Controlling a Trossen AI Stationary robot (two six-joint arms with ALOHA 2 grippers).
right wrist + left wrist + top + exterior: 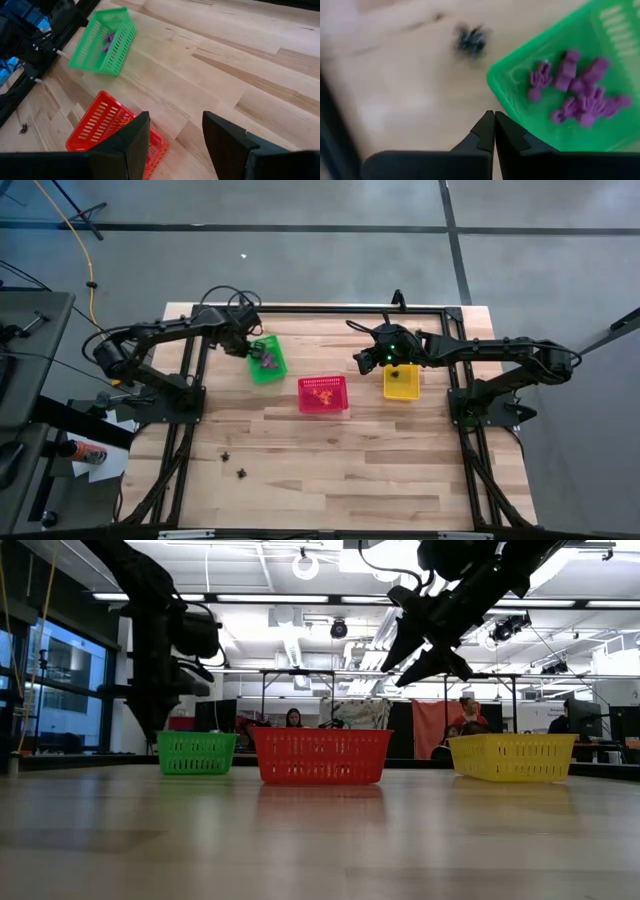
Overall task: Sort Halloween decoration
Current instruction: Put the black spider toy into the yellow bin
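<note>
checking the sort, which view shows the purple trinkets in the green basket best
The left wrist view: the purple trinkets lie large and distinct in the green basket. The high and right wrist views show only small purple specks; the low view's basket wall hides them.

I'm looking into a robotics lab or open industrial workspace. Across the top of the low view run fluorescent strip lights (250,598) and exposed ceiling ducting (290,640); people (294,718) sit at the centre and right (too far off to tell more). In the high view, a wooden table (330,470) fills the middle on grey concrete floor (300,260), a yellow cable (75,225) at upper left.
</note>
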